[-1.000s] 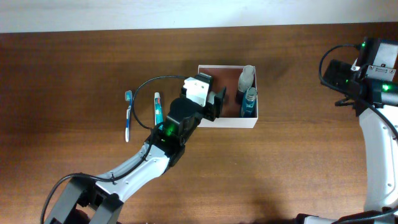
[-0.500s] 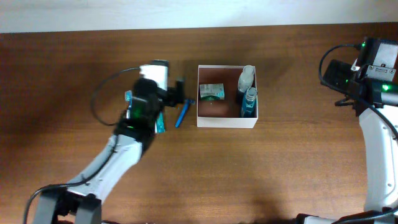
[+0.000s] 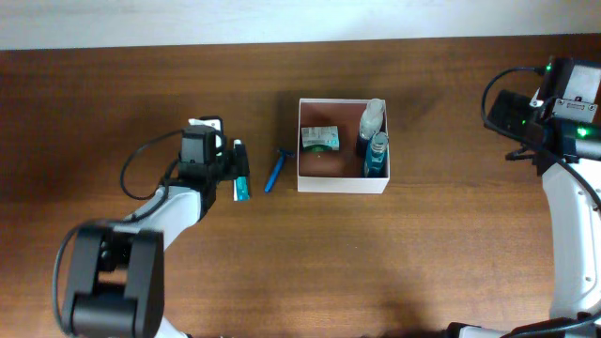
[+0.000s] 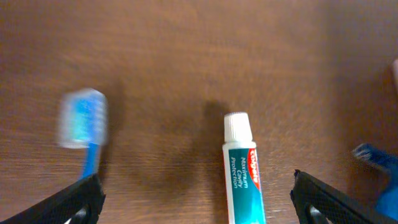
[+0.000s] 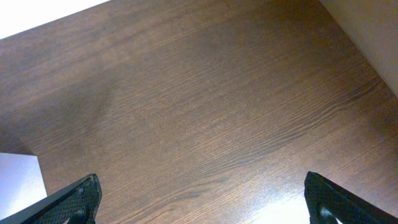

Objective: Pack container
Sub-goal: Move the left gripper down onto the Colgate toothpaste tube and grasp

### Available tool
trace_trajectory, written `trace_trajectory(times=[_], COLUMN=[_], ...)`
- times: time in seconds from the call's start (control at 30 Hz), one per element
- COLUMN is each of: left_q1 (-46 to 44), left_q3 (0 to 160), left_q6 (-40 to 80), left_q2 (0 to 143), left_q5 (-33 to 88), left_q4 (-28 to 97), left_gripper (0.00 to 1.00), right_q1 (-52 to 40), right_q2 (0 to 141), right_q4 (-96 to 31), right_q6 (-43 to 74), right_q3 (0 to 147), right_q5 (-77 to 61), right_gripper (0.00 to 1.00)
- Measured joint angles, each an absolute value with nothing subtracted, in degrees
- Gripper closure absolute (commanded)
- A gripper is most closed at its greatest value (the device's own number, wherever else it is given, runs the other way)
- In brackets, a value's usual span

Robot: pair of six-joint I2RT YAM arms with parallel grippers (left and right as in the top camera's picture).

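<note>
The container (image 3: pixel 344 184) is a square white-walled box with a reddish-brown bottom at the table's middle. It holds a green-and-white packet (image 3: pixel 319 138), a grey-capped bottle (image 3: pixel 373 116) and a blue bottle (image 3: pixel 376 156). My left gripper (image 3: pixel 222 173) is open and empty, low over the table left of the box. In the left wrist view its gripper (image 4: pixel 199 206) spans a toothpaste tube (image 4: pixel 241 169) and a blue toothbrush (image 4: pixel 81 118). The toothpaste (image 3: pixel 240 175) also shows overhead; the toothbrush is hidden there. My right gripper (image 3: pixel 549 99) is open and empty at the far right, as its wrist view (image 5: pixel 205 200) shows.
A blue razor (image 3: pixel 275 171) lies between the toothpaste and the box's left wall; its tip shows in the left wrist view (image 4: pixel 378 158). A white corner of the box (image 5: pixel 17 180) shows in the right wrist view. Bare wood lies under my right gripper.
My left gripper has drawn out of the container and swung left over the toothpaste and toothbrush. The green-and-white packet now lies in the box. The right arm has not moved.
</note>
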State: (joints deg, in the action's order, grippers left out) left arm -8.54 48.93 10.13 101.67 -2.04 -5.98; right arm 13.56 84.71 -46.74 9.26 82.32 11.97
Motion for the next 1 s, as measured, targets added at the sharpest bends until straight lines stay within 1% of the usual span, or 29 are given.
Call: trace_trajectory(times=[0.03, 0.07, 0.17, 0.2, 0.23, 0.27, 0.63, 0.87, 1.0], left_q1=[-8.54, -8.54, -8.54, -8.54, -8.54, -8.56, -13.3, -13.82, -13.82], left_q3=[48.93, 48.9, 48.9, 48.93, 48.93, 48.93, 48.93, 48.93, 48.93], left_q6=[10.11, 10.13, 10.0, 9.93, 10.11, 10.15, 10.11, 10.13, 10.13], left_q2=[102.91, 103.98, 104.75, 104.75, 104.75, 104.75, 104.75, 104.75, 104.75], left_q5=[-1.41, -0.8, 0.23, 0.38, 0.67, 0.97, 1.34, -1.08, -1.61], left_q4=[-6.02, -6.2, -6.5, -6.7, -6.63, -6.63, -6.7, -4.47, -3.88], left_gripper=[0.09, 0.16, 0.31, 0.42, 0.56, 0.59, 0.57, 0.59, 0.72], right_q1=[13.56, 13.56, 13.56, 13.56, 13.56, 13.56, 13.56, 13.56, 13.56], right_q2=[84.71, 84.71, 84.71, 84.71, 84.71, 84.71, 84.73, 84.73, 84.73], right_q4=[-46.76, -46.76, -46.76, -46.76, -46.76, -46.76, -46.76, -46.76, -46.76], right_q6=[9.26, 9.28, 9.28, 9.28, 9.28, 9.26, 9.28, 9.28, 9.26], right_q3=[82.32, 82.32, 82.32, 82.32, 82.32, 82.32, 82.32, 82.32, 82.32], right_q5=[11.97, 11.97, 11.97, 11.94, 11.94, 11.94, 11.94, 11.94, 11.97], right_gripper=[0.01, 0.01, 0.01, 0.01, 0.01, 0.01, 0.01, 0.01, 0.01])
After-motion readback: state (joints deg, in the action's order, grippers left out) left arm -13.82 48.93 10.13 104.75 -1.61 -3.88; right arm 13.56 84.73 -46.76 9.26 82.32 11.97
